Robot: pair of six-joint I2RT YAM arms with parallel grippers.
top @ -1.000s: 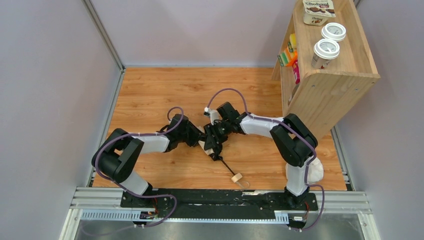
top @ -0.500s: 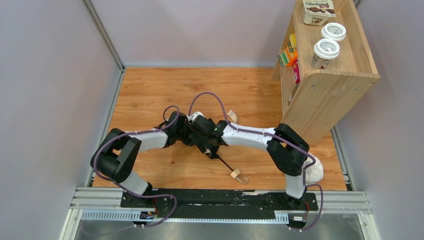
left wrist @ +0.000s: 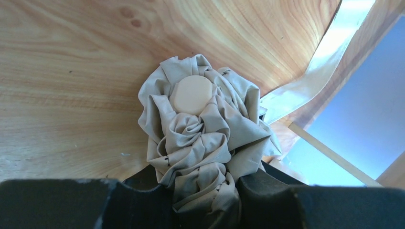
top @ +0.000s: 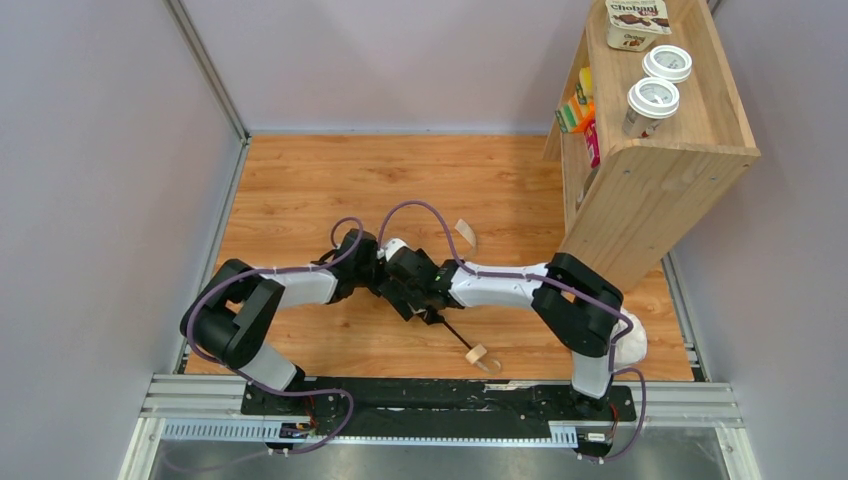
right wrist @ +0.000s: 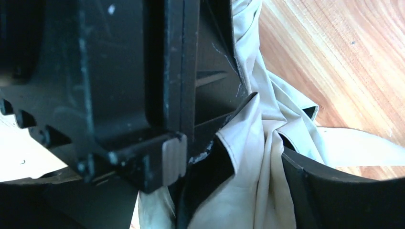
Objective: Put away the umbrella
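Note:
The umbrella's cream canopy (left wrist: 200, 138) is bunched up, its round end cap (left wrist: 191, 94) pointing at the left wrist camera. My left gripper (left wrist: 203, 198) is shut on the fabric. From above, both grippers meet over the canopy: the left gripper (top: 383, 283) and the right gripper (top: 410, 297). The dark shaft (top: 450, 330) runs to the wooden knob handle (top: 475, 353) on the table. In the right wrist view, cream fabric (right wrist: 267, 157) fills the gap between my right gripper's (right wrist: 248, 195) fingers, close against the left gripper's black body. A pale strap tab (top: 465, 233) lies beyond the right arm.
A wooden shelf unit (top: 660, 170) stands at the right with cups and a yogurt box on top and packets inside. A white lumpy plastic bag (top: 630, 345) sits by the right arm's base. Grey walls bound the wooden table (top: 300, 190) on the left and at the back.
My right gripper has turned beside the left gripper over the canopy. The strap tab has come into view behind the right arm. The handle barely shifted.

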